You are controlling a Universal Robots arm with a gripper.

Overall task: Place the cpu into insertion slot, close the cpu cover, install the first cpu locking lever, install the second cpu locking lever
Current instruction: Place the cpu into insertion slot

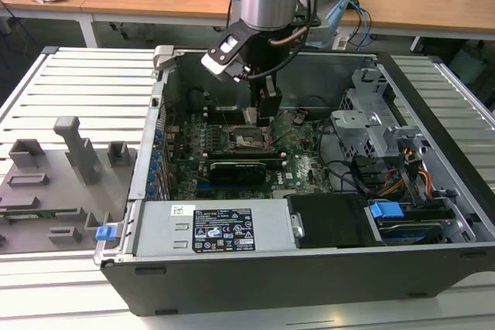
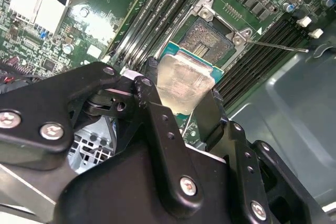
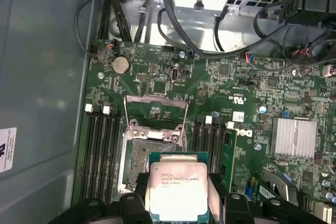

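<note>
Presently the hand is clamped on the cpu by two opposite edges. The chip's dull silver lid faces up, with a green rim around it. It hangs over the near part of the open socket; I cannot tell whether they touch. Beyond the hand the cpu cover stands raised. Memory slots flank either side.

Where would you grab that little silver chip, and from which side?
Grip the cpu by two opposite edges, coming from above, as the tool holds it now. It is a thin flat square, so only its rims offer a grip, and this leaves its underside free to face the open socket.
</note>
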